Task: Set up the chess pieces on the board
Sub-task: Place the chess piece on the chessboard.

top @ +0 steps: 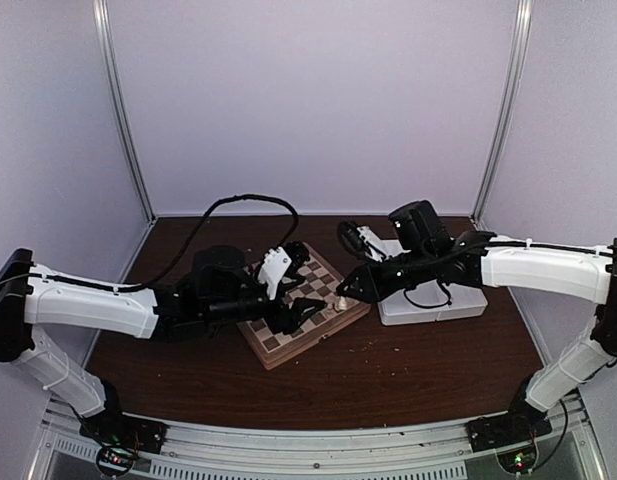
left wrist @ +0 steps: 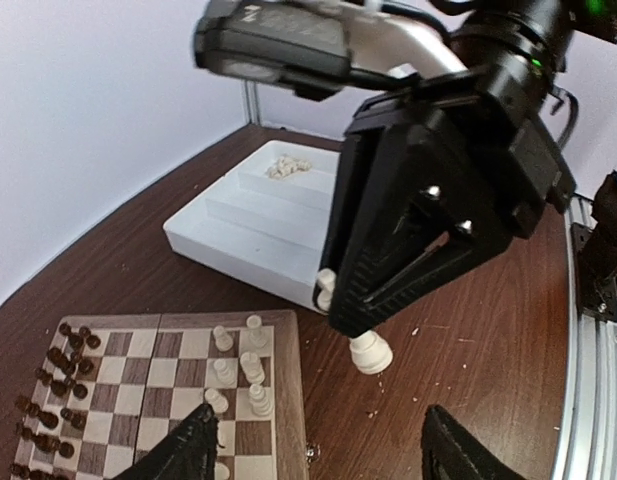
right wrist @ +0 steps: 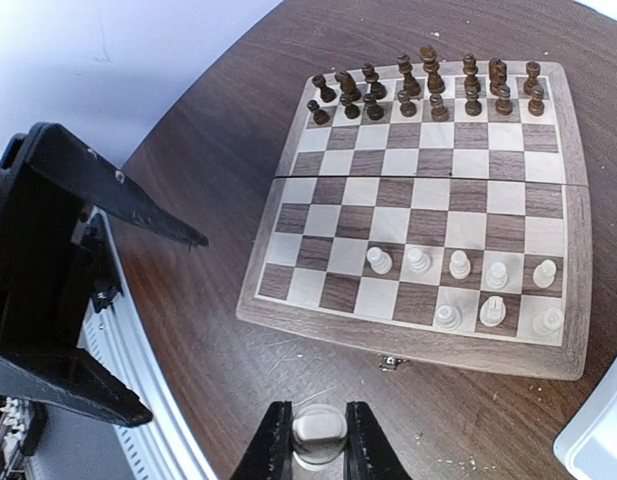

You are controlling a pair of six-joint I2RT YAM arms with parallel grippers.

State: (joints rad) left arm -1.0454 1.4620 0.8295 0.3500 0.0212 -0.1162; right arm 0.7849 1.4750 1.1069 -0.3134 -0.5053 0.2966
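Roughly half the cream pieces stand on the board; the right gripper has its jaws pinching another, the left gripper has its jaws spread, empty.

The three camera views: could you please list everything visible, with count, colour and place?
board: one, light and dark brown checks, table centre.
cream chess pieces: eight, cream-white, two rows on one board side.
held piece: one, cream-white, just off the board's edge.
loose pieces: small heap, cream-white, in the tray.
dark pieces: two crowded rows, dark brown, opposite board side.
tray: one, white, right of the board.
table: one, dark brown, under everything.
left claw: one, black, open and empty, at the board.
right claw: one, black, shut on the held piece.
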